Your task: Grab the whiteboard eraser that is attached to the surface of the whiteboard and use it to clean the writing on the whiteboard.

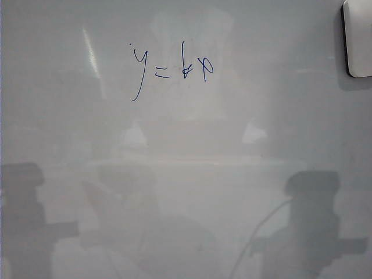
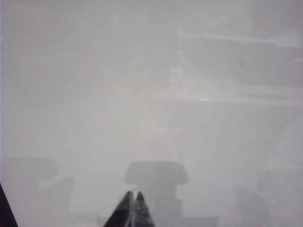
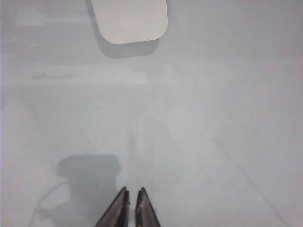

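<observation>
The whiteboard [image 1: 186, 151] fills all my views, a glossy pale grey surface full of dim reflections and the shadows of both arms low down. On the exterior view the blue handwriting [image 1: 171, 68] stands in the upper middle of the board; it reads something like "y = kx", but the last letters are not clear to me.

The whiteboard eraser [image 1: 358, 36] sits at the top right edge of that view, only partly in the picture, flat on the board and well apart from the writing. In the right wrist view I see the same white eraser [image 3: 129, 20] ahead of the right gripper [image 3: 132, 203], with much bare board between them.

The right gripper has its two dark fingers almost together, holding nothing. The left gripper [image 2: 131, 208] shows its tips pressed together too, and it is empty, facing only blank board.

I judge that the task is not yet started: the eraser is untouched and the writing is whole.

What may go wrong: with the fingers together, the right gripper would push the eraser instead of taking it, so it has to be parted first. The eraser is thin and flat, so the fingers may slip off its edges or scratch the board. The reflections can also mislead me about depth.
</observation>
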Controlling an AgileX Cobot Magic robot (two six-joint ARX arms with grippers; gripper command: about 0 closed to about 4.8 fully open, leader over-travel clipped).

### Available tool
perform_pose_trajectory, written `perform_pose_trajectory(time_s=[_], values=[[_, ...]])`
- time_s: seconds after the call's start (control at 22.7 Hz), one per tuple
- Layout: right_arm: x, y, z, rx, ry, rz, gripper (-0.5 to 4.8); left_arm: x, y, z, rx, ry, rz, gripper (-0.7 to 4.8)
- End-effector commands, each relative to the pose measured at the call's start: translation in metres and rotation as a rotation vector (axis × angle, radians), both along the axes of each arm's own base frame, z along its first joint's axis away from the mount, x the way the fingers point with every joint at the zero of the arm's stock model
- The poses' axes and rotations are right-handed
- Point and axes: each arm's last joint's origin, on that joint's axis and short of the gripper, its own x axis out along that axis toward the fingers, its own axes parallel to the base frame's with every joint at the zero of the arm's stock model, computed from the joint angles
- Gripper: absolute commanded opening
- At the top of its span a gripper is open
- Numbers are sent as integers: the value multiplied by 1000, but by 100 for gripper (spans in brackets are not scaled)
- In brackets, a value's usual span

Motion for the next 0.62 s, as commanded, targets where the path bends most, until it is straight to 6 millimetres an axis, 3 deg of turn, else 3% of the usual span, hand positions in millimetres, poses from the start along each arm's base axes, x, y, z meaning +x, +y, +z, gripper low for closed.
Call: perform_pose_trajectory(time_s=[0.04, 0.44, 0.48, 0.62], values=[[0, 0, 0, 0, -7, 0, 41, 0, 0, 3, 3, -18, 2, -5], [0, 0, 4, 11, -35, -1, 37, -1, 0, 4, 1, -22, -1, -6], [-2, 0, 15, 9, -102, -1, -5, -2, 0, 10, 1, -48, -1, -6], [-11, 0, 48, 7, -181, 0, -6, -8, 0, 34, -3, -120, 0, -6]])
